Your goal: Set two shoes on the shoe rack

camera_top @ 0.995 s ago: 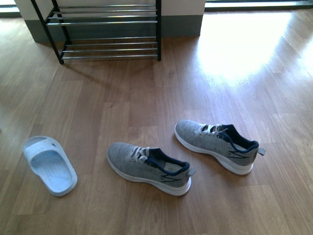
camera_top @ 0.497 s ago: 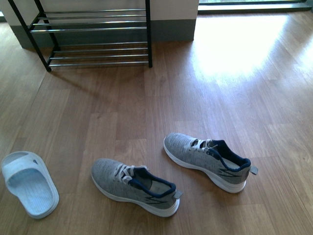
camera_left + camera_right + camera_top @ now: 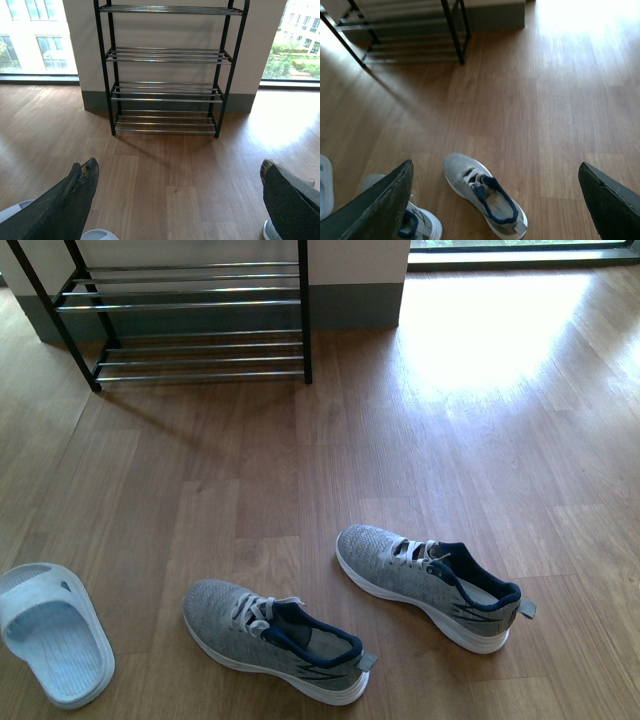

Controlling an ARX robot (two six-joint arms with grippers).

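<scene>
Two grey knit sneakers lie on the wood floor, the left sneaker [image 3: 275, 640] near the front and the right sneaker [image 3: 425, 585] beside it, toes pointing towards the shoe rack [image 3: 185, 320] at the far left against the wall. A pale blue slide [image 3: 50, 635] lies at the left edge. No arm shows in the front view. My left gripper [image 3: 179, 165] is open above bare floor, facing the shoe rack [image 3: 167, 75], whose tiers hold nothing. My right gripper [image 3: 496, 166] is open above the right sneaker [image 3: 485, 197], with the left sneaker [image 3: 420, 220] partly behind one finger.
A grey skirting and white wall [image 3: 350, 260] stand behind the rack. Bright sunlight glares on the floor [image 3: 490, 330] at the far right, below a window. In the left wrist view the slide's edge [image 3: 97, 234] and a sneaker toe [image 3: 270, 230] peek out by the fingers.
The front view has shifted: rack, sneakers and slide now sit lower and further left in the picture. The shoes keep their places relative to each other on the floor.
</scene>
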